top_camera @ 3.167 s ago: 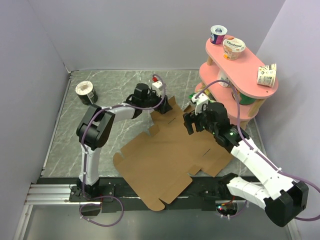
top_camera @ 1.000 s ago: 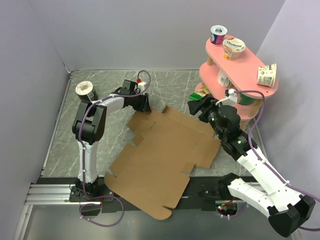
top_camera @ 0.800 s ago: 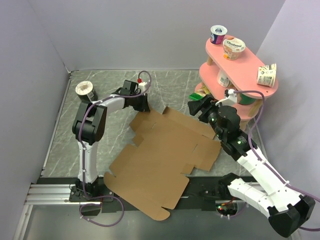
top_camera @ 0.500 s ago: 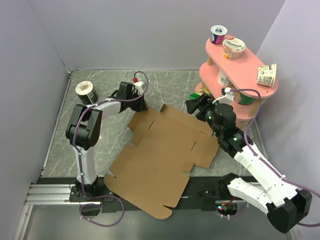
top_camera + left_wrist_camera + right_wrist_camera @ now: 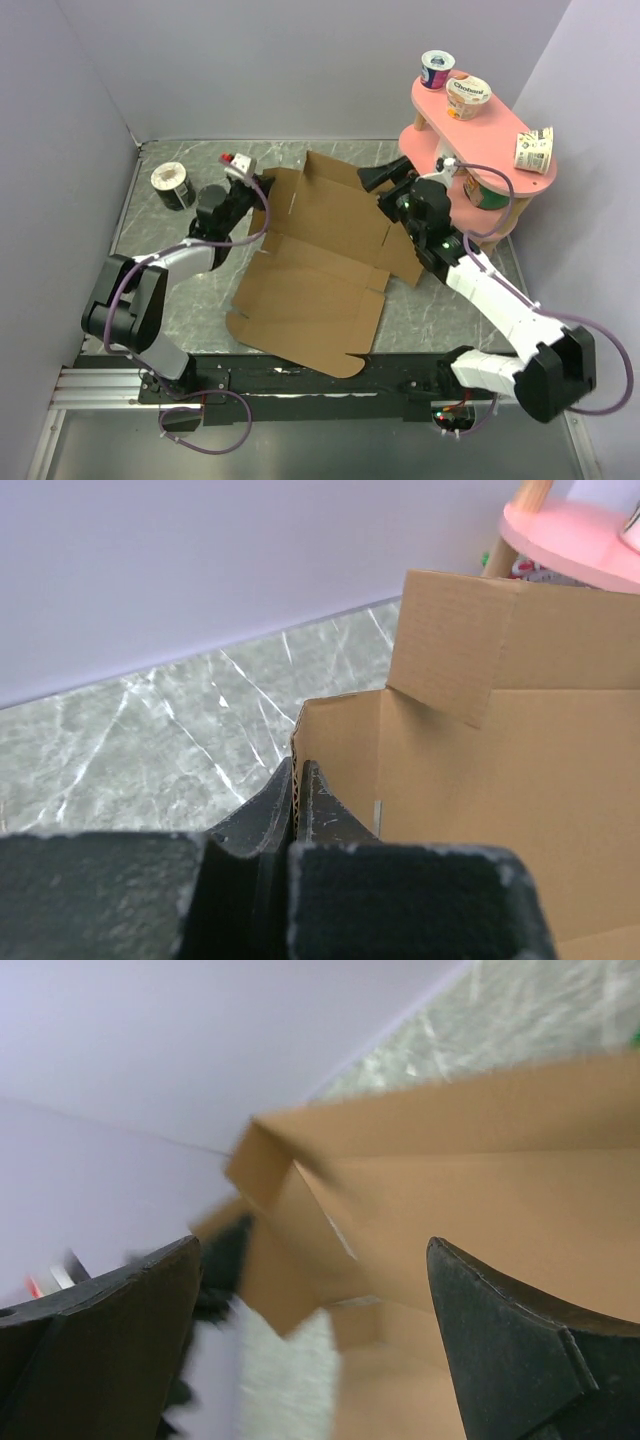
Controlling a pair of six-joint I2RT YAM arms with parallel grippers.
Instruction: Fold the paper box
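The paper box (image 5: 320, 260) is a brown die-cut cardboard sheet lying mid-table, its far part raised off the marble. My left gripper (image 5: 256, 194) is shut on the thin edge of the raised left flap. In the left wrist view the corrugated edge is pinched between the fingertips of that gripper (image 5: 297, 772), and the box's panels (image 5: 520, 740) stand up beyond it. My right gripper (image 5: 386, 178) is wide open at the far right corner of the raised part. In the right wrist view the box (image 5: 450, 1190) lies ahead of that gripper (image 5: 312, 1250), untouched and blurred.
A pink two-tier shelf (image 5: 480, 130) stands at the back right, close behind my right arm, with yogurt cups (image 5: 467, 97) on it. One more cup (image 5: 172, 183) stands at the back left. Grey walls close in the back and both sides.
My left gripper closed on the box's left flap and drew it leftward and up; the far part now stands raised. My right gripper opened wider and moved toward the back.
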